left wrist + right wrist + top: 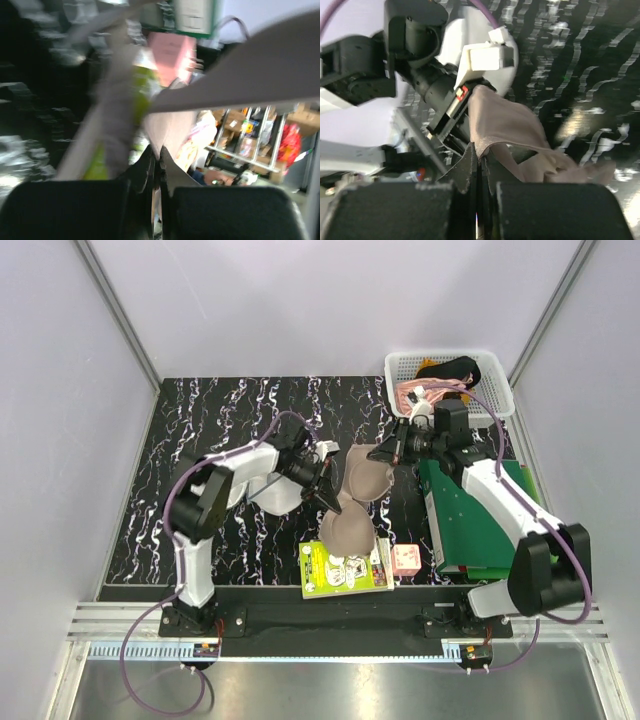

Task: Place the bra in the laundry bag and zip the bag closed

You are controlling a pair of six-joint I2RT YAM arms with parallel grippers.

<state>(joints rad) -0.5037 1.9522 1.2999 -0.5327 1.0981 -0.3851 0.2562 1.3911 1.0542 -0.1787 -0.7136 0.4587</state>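
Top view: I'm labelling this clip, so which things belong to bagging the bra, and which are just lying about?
For the job: bra, gripped by the left gripper and right gripper; laundry bag.

Lying about: basket holding a pink garment and a black garment; green board; pink box; booklet.

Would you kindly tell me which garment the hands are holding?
The beige bra, pinched by both the left hand and the right hand. The pink garment and the black garment lie untouched in the basket.
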